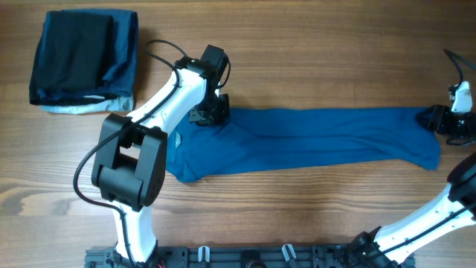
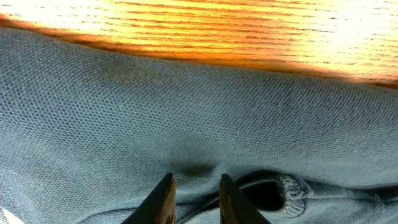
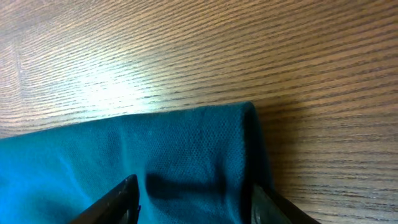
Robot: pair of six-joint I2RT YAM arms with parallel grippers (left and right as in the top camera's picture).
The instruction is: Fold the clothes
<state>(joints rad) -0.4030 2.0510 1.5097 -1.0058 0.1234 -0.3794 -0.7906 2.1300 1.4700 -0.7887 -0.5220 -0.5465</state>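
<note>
No text, label, brand or number was legible on the polo shirt [image 1: 312,138] or elsewhere

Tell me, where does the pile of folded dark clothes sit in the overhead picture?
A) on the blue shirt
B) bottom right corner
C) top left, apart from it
C: the folded dark clothes lie top left, bare wood between them and the blue shirt.
</note>
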